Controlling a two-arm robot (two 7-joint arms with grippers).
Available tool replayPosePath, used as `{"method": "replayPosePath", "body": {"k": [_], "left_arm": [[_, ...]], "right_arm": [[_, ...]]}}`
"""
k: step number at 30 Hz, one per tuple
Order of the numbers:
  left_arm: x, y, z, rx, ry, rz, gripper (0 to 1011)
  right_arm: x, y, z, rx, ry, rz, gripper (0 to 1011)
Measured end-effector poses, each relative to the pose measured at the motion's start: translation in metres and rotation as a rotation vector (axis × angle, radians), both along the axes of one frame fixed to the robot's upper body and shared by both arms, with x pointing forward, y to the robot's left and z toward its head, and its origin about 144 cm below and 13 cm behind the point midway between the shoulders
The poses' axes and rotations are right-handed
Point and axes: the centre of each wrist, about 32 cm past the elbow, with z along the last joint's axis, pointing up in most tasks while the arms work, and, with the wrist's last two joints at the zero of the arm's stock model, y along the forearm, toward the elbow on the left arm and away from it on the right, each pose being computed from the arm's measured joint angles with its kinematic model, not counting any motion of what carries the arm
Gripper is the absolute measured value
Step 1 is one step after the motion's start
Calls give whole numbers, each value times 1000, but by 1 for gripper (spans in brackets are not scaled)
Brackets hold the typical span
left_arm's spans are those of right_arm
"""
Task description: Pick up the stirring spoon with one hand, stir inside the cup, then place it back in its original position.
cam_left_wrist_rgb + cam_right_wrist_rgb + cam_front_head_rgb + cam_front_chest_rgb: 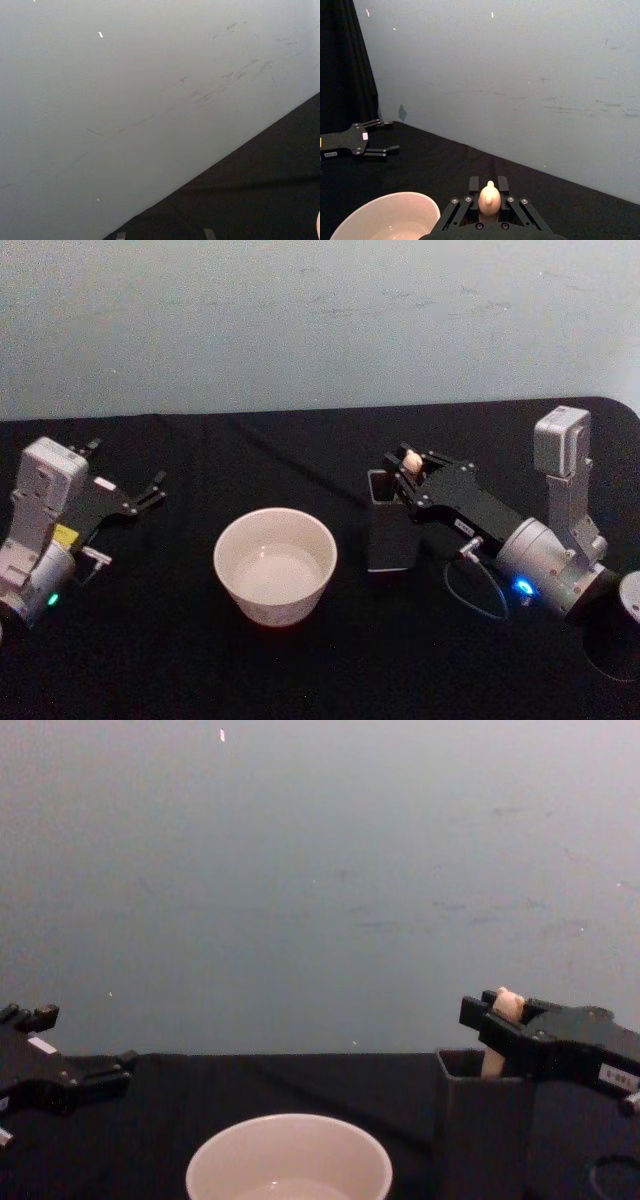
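A: Status check, where's the task at?

B: At the holder box, how far along I can't say. Stirring spoon (408, 462) stands in the holder box (389, 535), only the cream knob and a bit of handle poke out the top. Box sits at about 3 o'clock from the cup (275, 565), just beside it, not touching. The bowl end is hidden inside the box. Whether it has been stirred yet, can't tell.

A: Right gripper?

B: Right gripper (408, 464) is at the box top, reaching in from 4 o'clock. In the right wrist view the knob (489, 199) sits between the two fingers, which look clamped onto the handle just under it. So grasping the spoon, narrow gap, just the handle's width.

A: Left one?

B: Left gripper (128, 480) parked on the black table (300, 670) at 9 o'clock from the cup, well apart, fingers spread, holding nothing.

A: What's left?

B: If the stirring is done, just open the right gripper and leave the spoon in the box.
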Motion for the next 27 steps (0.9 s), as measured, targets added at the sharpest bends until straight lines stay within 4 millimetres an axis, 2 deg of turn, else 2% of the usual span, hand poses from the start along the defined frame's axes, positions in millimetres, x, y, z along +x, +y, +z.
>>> {"method": "replayPosePath", "body": {"k": [10,14,16,17,22,23,27], "left_arm": [[0,0,0,0,0,0,1001],[0,0,0,0,0,0,1001],[0,0,0,0,0,0,1001],[0,0,0,0,0,0,1001],[0,0,0,0,0,0,1001],[0,0,0,0,0,0,1001],[0,0,0,0,0,0,1001]], "right_arm": [[0,0,0,0,-1,1,215],[0,0,0,0,-1,1,357],[0,0,0,0,-1,2,388],[0,0,1,1,-1,2,449],[0,0,1,1,-2,2,594],[0,0,1,1,-2,2,653],[0,0,1,1,-2,3,758]]}}
